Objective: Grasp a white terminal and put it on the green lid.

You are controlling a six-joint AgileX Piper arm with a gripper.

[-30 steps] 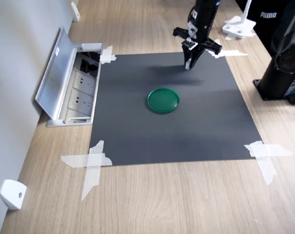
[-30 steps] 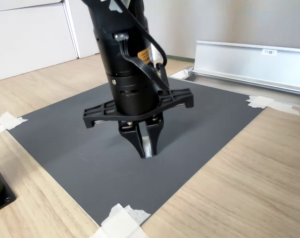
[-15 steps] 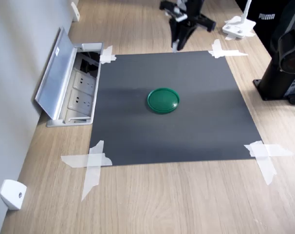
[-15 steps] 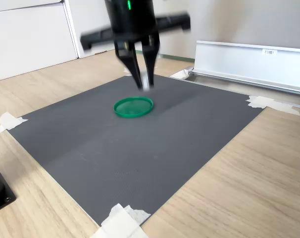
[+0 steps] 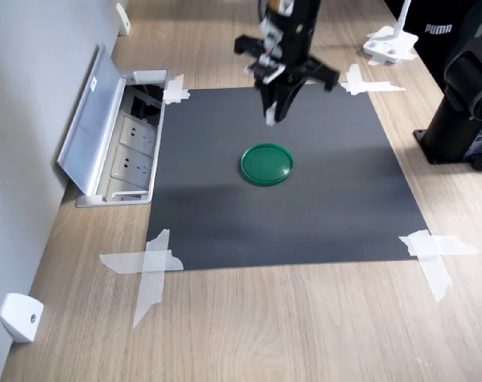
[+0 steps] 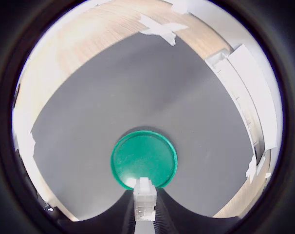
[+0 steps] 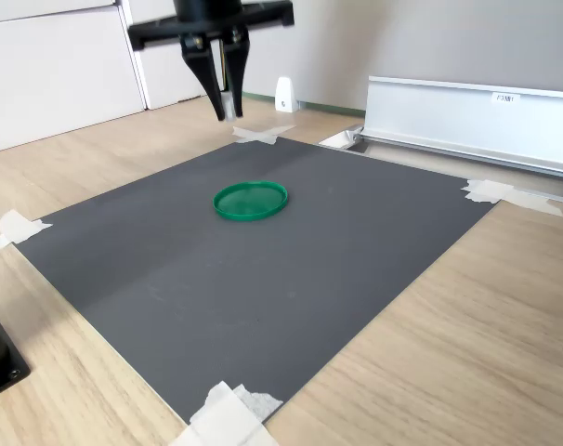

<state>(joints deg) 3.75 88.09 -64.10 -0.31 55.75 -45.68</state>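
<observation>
We see a wooden table (image 5: 305, 334) carrying a dark grey mat (image 5: 320, 215) taped at its corners, with the green lid (image 5: 266, 163) lying flat near the mat's middle. The gripper (image 5: 270, 118) hangs in the air above the mat, clear of the lid; its upper arm is cut off in both exterior views. In the wrist view its fingers pinch the white terminal (image 6: 144, 199), whose lower part is hidden between them.

- Light wood-grain bench (image 5: 305, 326).
- Dark grey mat (image 7: 263, 279) on it, corners fixed with white tape (image 5: 149, 267).
- Open metal socket box (image 5: 118, 143) beside grey wall (image 5: 26, 119).
</observation>
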